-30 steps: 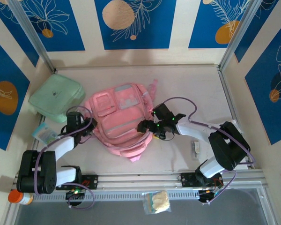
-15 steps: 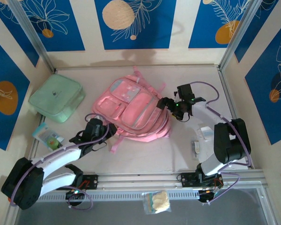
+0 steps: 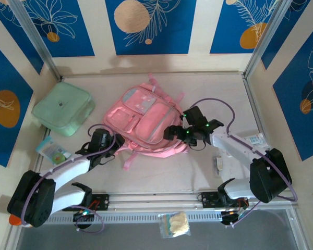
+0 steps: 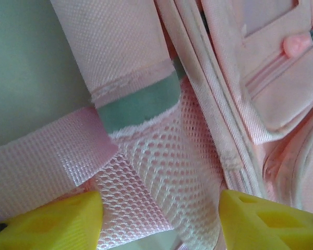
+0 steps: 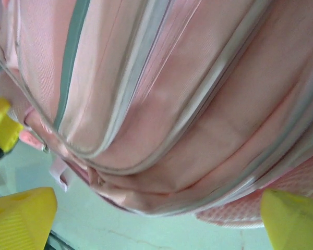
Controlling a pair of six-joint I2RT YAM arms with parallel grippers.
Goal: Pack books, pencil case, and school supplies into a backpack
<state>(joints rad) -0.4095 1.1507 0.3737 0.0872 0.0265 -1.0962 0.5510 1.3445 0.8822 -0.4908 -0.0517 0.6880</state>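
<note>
Overhead: a large pink fabric backpack (image 3: 148, 117) lies mid-worktop (image 3: 219, 99), with the left hand (image 3: 115, 141) at its near-left corner and the right hand (image 3: 173, 133) at its right edge.

Left wrist: the left hand is open, straddling a pink mesh strap (image 4: 161, 156).

Right wrist: the right hand gapes wide, the backpack's side just ahead.

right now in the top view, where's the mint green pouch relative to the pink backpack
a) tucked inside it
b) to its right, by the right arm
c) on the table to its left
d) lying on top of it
C: the mint green pouch lies flat on the table to the left of the pink backpack, close to the left wall.
</note>
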